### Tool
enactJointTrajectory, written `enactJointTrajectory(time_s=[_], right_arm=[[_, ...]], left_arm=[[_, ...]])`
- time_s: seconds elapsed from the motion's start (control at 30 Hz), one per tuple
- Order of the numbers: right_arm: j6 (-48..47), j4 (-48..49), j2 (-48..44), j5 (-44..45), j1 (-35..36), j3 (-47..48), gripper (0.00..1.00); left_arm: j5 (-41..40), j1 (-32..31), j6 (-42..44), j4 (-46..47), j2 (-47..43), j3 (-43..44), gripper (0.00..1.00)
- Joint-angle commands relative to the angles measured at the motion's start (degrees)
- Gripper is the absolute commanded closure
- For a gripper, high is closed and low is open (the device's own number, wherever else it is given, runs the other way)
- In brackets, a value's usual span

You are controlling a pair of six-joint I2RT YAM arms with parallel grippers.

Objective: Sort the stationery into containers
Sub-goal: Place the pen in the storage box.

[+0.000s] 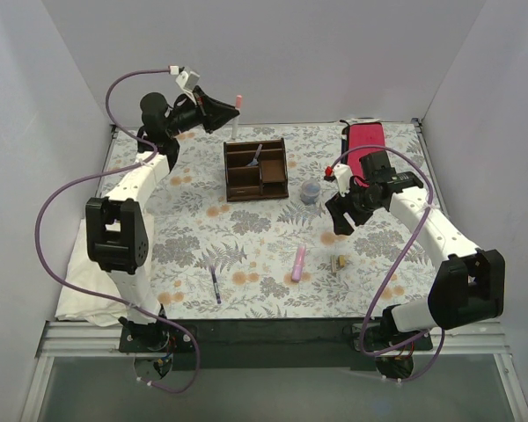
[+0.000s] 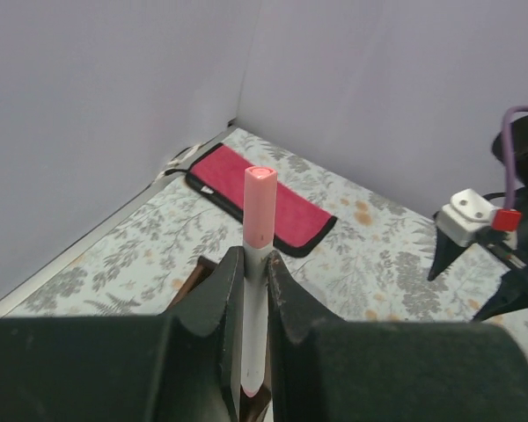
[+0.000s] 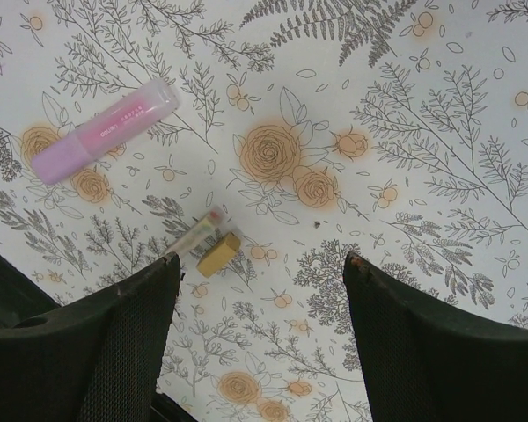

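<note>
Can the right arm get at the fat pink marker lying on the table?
Probably yes. The right gripper is open and empty, hovering near the pink marker, which lies flat with nothing over it. The small yellowish block lies apart from it.

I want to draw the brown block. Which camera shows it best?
The right wrist camera: the brown block is big and sharp. The top camera shows only a tiny speck; the left wrist camera misses it.

right claw (image 3: 261,260): bare counter (image 3: 440,132) exposed between fingers (image 3: 114,334); block (image 3: 218,253) and thin pen (image 3: 198,236) lying just beside one fingertip
organiser (image 1: 256,170): flanked by cup (image 1: 310,191) on right
</note>
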Motion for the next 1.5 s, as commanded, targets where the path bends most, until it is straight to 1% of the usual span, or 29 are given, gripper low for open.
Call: enactJointTrajectory(time_s=[0.0, 0.07, 0.23, 0.4, 0.57, 0.67, 0.8, 1.0, 1.17, 1.2, 1.27, 1.37, 1.4, 1.47], right_arm=[[0.04, 0.80, -0.53, 0.90, -0.08, 0.64, 0.20], [0.04, 0.63, -0.79, 1.52, -0.17, 0.20, 0.20], [0.22, -0.43, -0.10, 3.19, -0.08, 0.72, 0.20], [0.39, -1.75, 2.54, 3.54, -0.08, 2.74, 0.20], [0.74, -2.45, 5.79, 3.98, 0.01, 6.35, 0.20], [0.83, -3.15, 7.63, 4.68, 0.01, 7.84, 0.20], [0.83, -3.94, 9.04, 5.12, -0.08, 9.25, 0.20], [0.83, -4.39, 10.80, 5.39, 0.18, 10.39, 0.20], [0.83, -4.47, 12.12, 5.39, 0.62, 11.62, 0.20], [0.75, -4.39, 12.47, 5.30, 0.62, 11.88, 0.20], [0.66, -4.21, 12.83, 5.04, 0.71, 12.06, 0.20], [0.48, -3.86, 13.62, 4.42, 1.06, 12.33, 0.20], [0.48, -3.34, 14.05, 4.33, 1.06, 12.59, 0.20], [0.48, -3.07, 14.50, 3.98, 1.24, 12.94, 0.20]], left_arm=[[3.77, -1.22, -10.14, 14.01, 1.46, 1.68, 1.00], [4.81, -1.13, -10.75, 15.94, 2.34, 0.37, 1.00], [5.87, -1.30, -12.69, 25.08, 5.33, -4.55, 1.00], [8.16, -1.56, -10.23, 30.01, 9.11, -6.14, 1.00], [9.65, -1.57, -6.98, 31.07, 13.24, -5.62, 1.00], [10.01, -1.48, -6.62, 33.17, 15.96, -5.79, 1.00], [10.18, -1.48, -5.75, 33.97, 20.09, -3.60, 1.00], [10.53, -1.57, -2.32, 32.66, 24.93, 0.09, 1.00], [10.97, -1.57, -2.05, 31.95, 26.43, 1.68, 1.00], [11.23, -1.48, -2.05, 32.12, 25.99, 1.59, 0.96], [11.76, -1.57, -1.88, 32.04, 25.03, 0.80, 0.79], [12.46, -1.57, -1.88, 31.51, 21.61, -1.13, 0.74], [12.47, -1.39, -1.79, 31.25, 20.38, -1.92, 0.68], [12.82, -1.39, -1.44, 30.81, 16.33, -4.46, 0.64]])
